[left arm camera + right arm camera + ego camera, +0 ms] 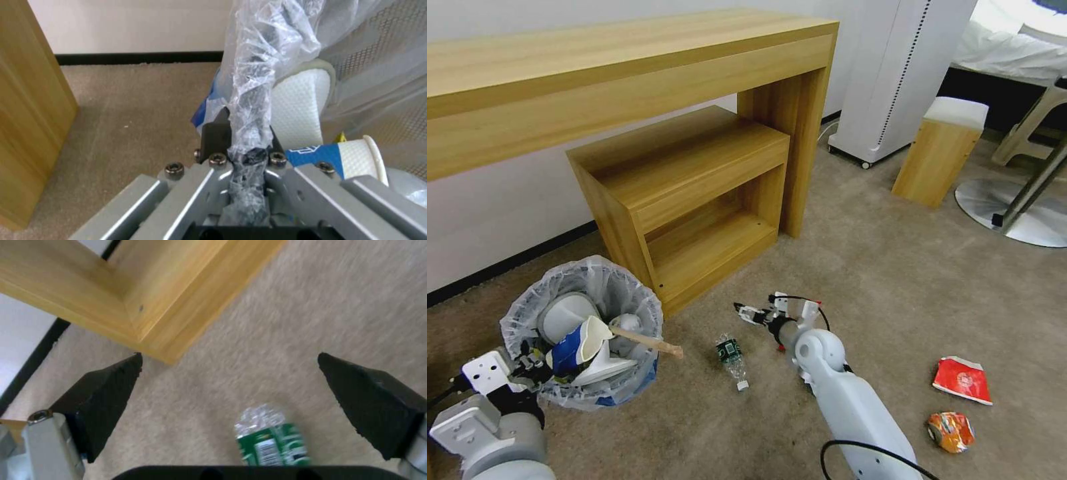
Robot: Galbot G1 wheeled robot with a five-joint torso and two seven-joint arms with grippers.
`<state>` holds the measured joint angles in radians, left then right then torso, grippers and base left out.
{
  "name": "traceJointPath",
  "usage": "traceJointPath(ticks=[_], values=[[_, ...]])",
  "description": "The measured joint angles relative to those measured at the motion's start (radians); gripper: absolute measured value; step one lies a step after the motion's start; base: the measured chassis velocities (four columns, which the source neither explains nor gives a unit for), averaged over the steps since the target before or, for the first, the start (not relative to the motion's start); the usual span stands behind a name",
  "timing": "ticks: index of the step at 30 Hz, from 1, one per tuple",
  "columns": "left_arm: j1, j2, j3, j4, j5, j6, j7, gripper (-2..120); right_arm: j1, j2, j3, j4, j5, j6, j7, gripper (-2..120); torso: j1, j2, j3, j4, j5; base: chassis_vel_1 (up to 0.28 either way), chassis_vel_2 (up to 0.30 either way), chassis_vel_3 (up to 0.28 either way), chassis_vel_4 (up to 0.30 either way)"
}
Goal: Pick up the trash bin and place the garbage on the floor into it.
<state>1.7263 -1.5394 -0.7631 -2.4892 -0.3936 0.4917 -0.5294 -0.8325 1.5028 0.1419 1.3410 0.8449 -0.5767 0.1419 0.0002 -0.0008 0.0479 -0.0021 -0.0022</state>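
Three pieces of litter lie loose on the beige-brown short-pile carpet [887, 293] before us: a small clear plastic bottle with a green label [731, 360], a flat red snack packet [962, 380] and a crumpled orange packet [951, 431]. We see the bottle on its side between our two arms, white cap toward us, while the two packets sit well apart from it, off to our right and near each other.

Our left gripper [528, 365] pinches the near rim of the small round trash bin lined with crinkly translucent white plastic [582, 330]; in the left wrist view its dark fingers [216, 135] are pressed together on a bunched fold of the liner and the bin edge under it. Inside the bin we make out two white slippers [565, 313], a blue-and-white carton [568, 352] and a wooden stick [647, 340] whose end pokes out over the rim toward the bottle. The bin is just beside the low wooden shelf unit [690, 200] that stands under the long light-wood table [594, 73].

Our right gripper [754, 313] hovers above the carpet just beyond the bottle, its black wedge-shaped fingers [104, 396] spread wide and holding nothing. In the right wrist view the bottle's labelled body [271, 440] lies between them, nearer the wrist, with a corner of the shelf unit [146, 303] beyond.
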Motion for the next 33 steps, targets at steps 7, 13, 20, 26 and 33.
traceJointPath(ticks=[7, 13, 20, 26, 33], values=[[-0.009, 0.005, -0.011, 0.007, -0.002, 0.000, 0.000, 1, 0.028, 0.068, -0.030, -0.070, 0.021, -0.112, 0.128, 100, 0.000, 0.000, 0.000, 0.0001, 0.0001, 0.000, 0.000, 0.000, 0.000], [-0.011, 0.005, -0.008, 0.014, -0.002, 0.000, 0.001, 1, 0.045, 0.100, -0.041, -0.140, -0.034, -0.147, 0.153, 100, 0.000, 0.000, 0.000, 0.0000, 0.0000, 0.000, 0.000, 0.000, 0.000], [-0.007, 0.010, -0.007, 0.011, -0.002, -0.001, 0.002, 1, 0.060, 0.105, -0.084, -0.244, -0.164, -0.158, 0.083, 100, 0.000, 0.000, 0.000, 0.0000, 0.0001, 0.000, 0.000, 0.000, 0.000], [-0.003, 0.016, -0.013, 0.009, -0.005, -0.005, 0.002, 1, 0.058, 0.105, -0.103, -0.285, -0.220, -0.152, 0.061, 100, 0.000, 0.000, 0.000, 0.0000, 0.0001, 0.000, 0.000, 0.000, 0.000], [-0.004, 0.018, -0.015, 0.009, -0.011, -0.009, 0.002, 1, 0.073, 0.108, -0.105, -0.324, -0.278, -0.143, 0.058, 100, 0.000, 0.000, 0.000, 0.0000, 0.0003, 0.000, 0.000, 0.000, 0.000]])
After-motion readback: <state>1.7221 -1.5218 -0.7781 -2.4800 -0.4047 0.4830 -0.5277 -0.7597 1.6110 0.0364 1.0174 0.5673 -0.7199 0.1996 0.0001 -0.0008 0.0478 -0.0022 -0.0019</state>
